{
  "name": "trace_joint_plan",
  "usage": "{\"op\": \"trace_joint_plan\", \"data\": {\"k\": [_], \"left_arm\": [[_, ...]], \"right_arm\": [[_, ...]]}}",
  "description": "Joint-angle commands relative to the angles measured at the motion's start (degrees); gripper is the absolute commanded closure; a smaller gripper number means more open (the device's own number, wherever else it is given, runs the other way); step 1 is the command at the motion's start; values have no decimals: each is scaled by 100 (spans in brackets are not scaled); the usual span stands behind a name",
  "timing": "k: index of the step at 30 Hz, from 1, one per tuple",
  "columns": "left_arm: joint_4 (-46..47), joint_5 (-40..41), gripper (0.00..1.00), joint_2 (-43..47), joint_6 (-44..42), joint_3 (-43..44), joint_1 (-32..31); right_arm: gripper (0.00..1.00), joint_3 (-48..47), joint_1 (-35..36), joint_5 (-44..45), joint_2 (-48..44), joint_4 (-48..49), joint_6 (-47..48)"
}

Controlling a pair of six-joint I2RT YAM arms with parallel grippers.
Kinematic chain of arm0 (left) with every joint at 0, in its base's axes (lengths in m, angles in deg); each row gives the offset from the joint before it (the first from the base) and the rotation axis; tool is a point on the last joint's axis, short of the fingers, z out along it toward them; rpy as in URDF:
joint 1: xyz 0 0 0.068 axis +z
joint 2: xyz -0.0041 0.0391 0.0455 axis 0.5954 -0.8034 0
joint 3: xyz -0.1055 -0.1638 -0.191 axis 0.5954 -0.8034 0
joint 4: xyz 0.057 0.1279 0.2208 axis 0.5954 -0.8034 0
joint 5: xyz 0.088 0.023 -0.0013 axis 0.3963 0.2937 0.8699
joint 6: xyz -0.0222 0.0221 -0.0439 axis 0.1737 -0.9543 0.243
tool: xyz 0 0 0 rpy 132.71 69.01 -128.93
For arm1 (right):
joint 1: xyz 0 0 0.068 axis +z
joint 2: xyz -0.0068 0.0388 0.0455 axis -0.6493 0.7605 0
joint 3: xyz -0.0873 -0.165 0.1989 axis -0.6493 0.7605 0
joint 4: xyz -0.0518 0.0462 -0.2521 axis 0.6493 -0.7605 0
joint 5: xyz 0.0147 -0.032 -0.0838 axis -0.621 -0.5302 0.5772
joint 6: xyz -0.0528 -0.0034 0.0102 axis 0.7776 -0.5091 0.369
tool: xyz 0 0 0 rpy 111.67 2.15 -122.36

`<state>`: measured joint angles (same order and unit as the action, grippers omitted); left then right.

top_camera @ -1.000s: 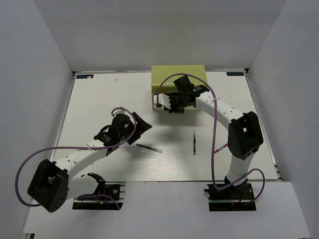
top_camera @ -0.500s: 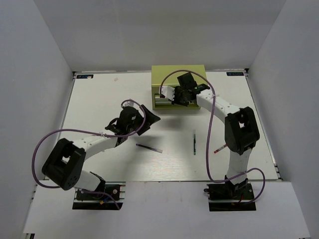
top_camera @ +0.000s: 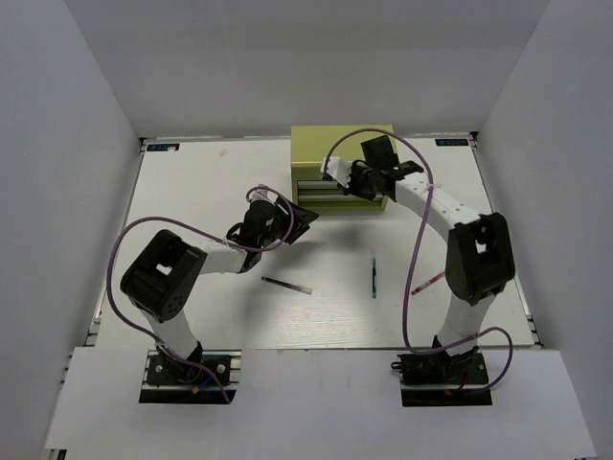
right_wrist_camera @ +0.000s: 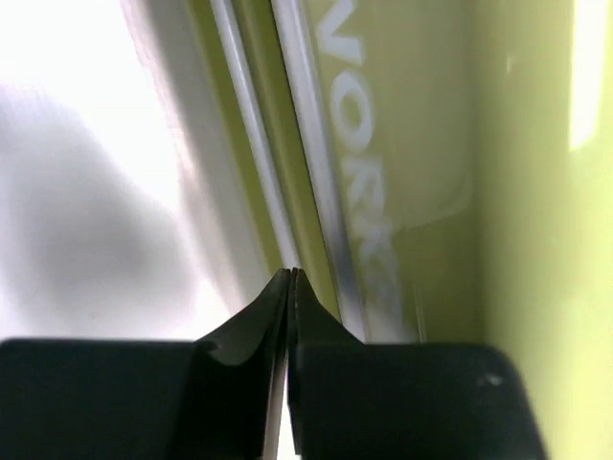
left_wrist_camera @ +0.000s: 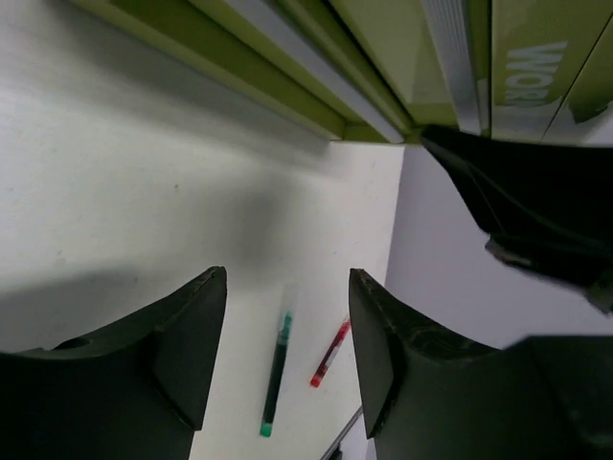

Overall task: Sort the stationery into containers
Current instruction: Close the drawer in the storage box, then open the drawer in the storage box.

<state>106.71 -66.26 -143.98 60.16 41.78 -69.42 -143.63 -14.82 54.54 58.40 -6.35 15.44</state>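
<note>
Pens lie mid-surface: black pen (top_camera: 287, 285) near the left hand (left_wrist_camera: 284, 287), spread wide and empty; dark-green pen (top_camera: 374, 277) and red pen (top_camera: 428, 282) further right. Light, stiff, roll-prone, I'd say, so pinch mid-barrel. Right hand (right_wrist_camera: 291, 280), pinched together, meets the far chest (top_camera: 343, 142) at its drawer front.

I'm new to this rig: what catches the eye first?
The olive-green chest at the far edge of the table, with the right gripper shut at its front. The left gripper hangs open mid-table, and a black pen, green pen and red pen lie loose nearer the front.
</note>
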Motion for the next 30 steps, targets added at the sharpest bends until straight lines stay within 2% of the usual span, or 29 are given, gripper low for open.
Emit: {"op": "trace_joint_plan", "data": {"k": [1,2,4,5,7,10,14,17,22,30], "left_arm": [[1050,164,38,-157,315,151,1],[1243,165,38,-237,402,203,1],[1394,305,38,-491,465,362,-51],[1525,306,38,-588,465,501,-51],[1588,358,38,-868,517,660,-51],[1807,489,36,-1159,588,942,-104],[2272,657,40,-1660,825,1083,-104],[2484,788,44,-1836,975,1144,-104],[2484,999,44,-2047,1027,1320,-156],[2555,1193,44,-2381,1027,1662,-157]], "right_arm": [[95,504,-88,-976,-927,364,213],[87,776,-80,-1142,-1312,566,213],[67,971,-132,-1528,-1517,646,248],[38,1077,-159,-1696,-1805,716,231],[10,1201,-220,-1924,-2026,970,20],[10,1210,-256,-2014,-2194,1225,-331],[10,1105,-308,-1296,-2020,2122,-1235],[10,824,-352,-1030,-1817,1923,-1307],[23,287,-431,-1012,-1211,1745,-1553],[30,-91,-466,-924,-824,1483,-1562]]}}
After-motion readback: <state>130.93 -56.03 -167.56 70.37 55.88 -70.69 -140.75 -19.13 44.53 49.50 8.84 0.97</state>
